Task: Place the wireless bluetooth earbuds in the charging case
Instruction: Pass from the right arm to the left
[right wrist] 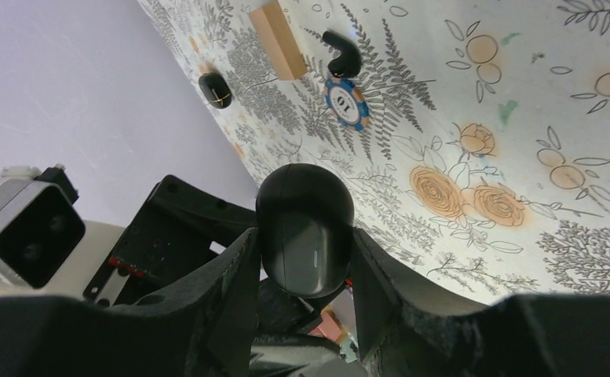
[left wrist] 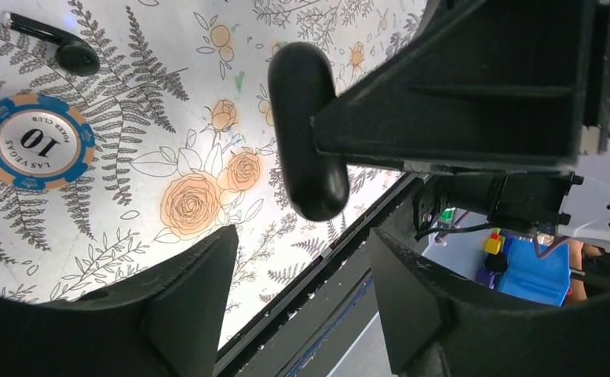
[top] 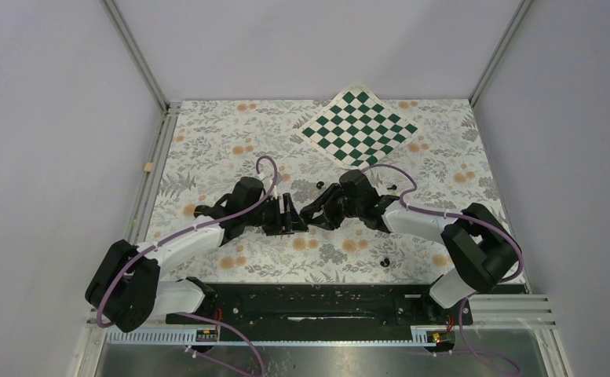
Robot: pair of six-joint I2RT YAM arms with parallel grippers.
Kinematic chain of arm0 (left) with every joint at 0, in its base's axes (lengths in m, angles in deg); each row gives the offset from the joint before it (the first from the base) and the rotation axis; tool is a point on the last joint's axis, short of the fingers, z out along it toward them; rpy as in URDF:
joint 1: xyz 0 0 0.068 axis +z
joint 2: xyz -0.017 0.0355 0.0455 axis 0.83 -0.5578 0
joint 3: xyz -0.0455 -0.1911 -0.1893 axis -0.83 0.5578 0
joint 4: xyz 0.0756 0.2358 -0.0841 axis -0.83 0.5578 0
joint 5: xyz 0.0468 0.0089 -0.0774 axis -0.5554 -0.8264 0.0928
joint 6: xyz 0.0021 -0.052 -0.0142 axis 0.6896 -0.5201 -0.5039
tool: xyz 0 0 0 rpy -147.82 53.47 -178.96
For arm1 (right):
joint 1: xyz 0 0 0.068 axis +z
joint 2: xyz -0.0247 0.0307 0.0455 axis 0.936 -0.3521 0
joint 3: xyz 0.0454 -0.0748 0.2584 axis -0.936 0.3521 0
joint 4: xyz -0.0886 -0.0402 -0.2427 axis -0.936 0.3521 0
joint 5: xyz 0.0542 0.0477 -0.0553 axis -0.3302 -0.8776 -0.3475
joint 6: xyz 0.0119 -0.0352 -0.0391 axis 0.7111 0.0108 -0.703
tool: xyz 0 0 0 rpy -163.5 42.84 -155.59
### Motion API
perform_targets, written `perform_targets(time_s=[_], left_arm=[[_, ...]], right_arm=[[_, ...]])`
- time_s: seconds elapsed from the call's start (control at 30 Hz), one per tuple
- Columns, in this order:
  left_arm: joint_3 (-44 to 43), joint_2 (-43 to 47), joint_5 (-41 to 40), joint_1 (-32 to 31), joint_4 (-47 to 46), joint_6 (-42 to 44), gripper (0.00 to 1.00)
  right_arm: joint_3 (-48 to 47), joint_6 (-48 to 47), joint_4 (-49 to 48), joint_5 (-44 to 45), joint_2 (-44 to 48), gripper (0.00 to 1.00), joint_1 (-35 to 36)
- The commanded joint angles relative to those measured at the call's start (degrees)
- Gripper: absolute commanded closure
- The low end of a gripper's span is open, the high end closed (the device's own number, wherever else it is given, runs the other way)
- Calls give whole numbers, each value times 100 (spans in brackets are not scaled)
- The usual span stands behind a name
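My right gripper (right wrist: 305,245) is shut on the charging case (right wrist: 305,228), a closed black oval held off the table. In the left wrist view the case (left wrist: 305,133) sticks out of the right fingers (left wrist: 458,86), just beyond my open, empty left gripper (left wrist: 301,263). The two grippers meet tip to tip at mid-table, left (top: 286,214) and right (top: 322,210). One black earbud (right wrist: 342,53) lies on the floral cloth by a blue poker chip; it also shows in the left wrist view (left wrist: 67,49). A second small black bud (right wrist: 215,88) lies farther off.
A blue and tan poker chip (left wrist: 33,141) (right wrist: 346,102) and a tan wooden block (right wrist: 278,31) lie near the earbud. A green chessboard mat (top: 359,128) lies at the back. The table's black front rail (left wrist: 341,259) runs along the front edge, clear of the grippers.
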Motion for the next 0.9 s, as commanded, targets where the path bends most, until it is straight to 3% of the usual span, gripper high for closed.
perform_targets(time_s=[0.0,0.23,0.5,0.63,0.73,0.77,0.8,0.87], left_arm=[[-270,-131,-167,-14,-538,-253,39],[-19,-187,-304,-16,-1378,-856,46],[68,-7,-657,-8,-1583,-994,55],[-28,-71,-639,-14,-1508,-992,66],[-66,-92,-643,-16,-1427,-977,86],[-81,-91,-639,-14,-1385,-970,94],[-100,-94,-624,-12,-1357,-956,100],[-99,-71,-534,-9,-1389,-970,100]], right_arm=[[75,206,-368,-153,318,78,-25],[120,242,-450,-177,367,78,-20],[197,391,-626,-258,377,79,-27],[233,466,-734,-299,373,79,-25],[275,477,-740,-283,417,78,-28],[305,478,-772,-275,441,72,-33],[350,480,-863,-258,467,57,-39],[503,467,-1133,-219,561,33,-82]])
